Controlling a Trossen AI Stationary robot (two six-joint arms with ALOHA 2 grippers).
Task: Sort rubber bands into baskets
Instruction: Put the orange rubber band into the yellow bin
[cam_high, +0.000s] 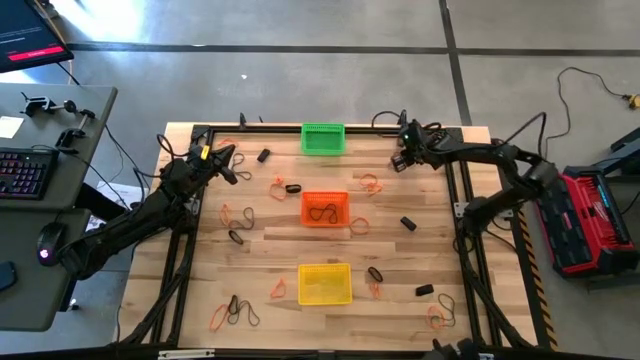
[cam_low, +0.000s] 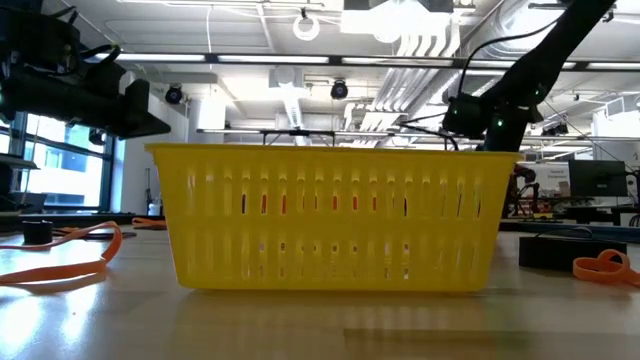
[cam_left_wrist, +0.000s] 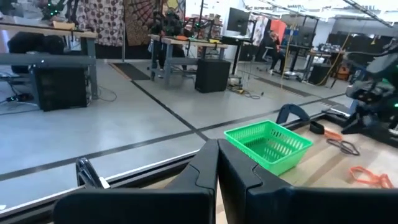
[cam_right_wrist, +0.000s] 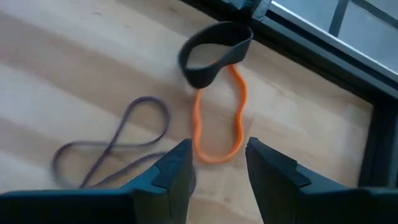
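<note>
My right pincer (cam_right_wrist: 217, 163) hangs with its fingers spread just above a thin orange rubber band (cam_right_wrist: 217, 118), which lies flat on the wooden table (cam_right_wrist: 74, 68) touching a thick black band (cam_right_wrist: 214, 53), with a thin dark band (cam_right_wrist: 112, 146) beside it. To grab cleanly, I judge I should straddle only the orange strand. My left pincer (cam_left_wrist: 217, 168) waits pressed together near the green basket (cam_left_wrist: 268, 144).

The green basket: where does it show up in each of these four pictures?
High view: green basket at the table's far edge, middle.
Low view: not visible; the yellow basket fills the middle.
Left wrist view: right of centre, on the table edge.
Right wrist view: not in it.
Shared landmark: the table's dark frame rail beside the basket.
</note>
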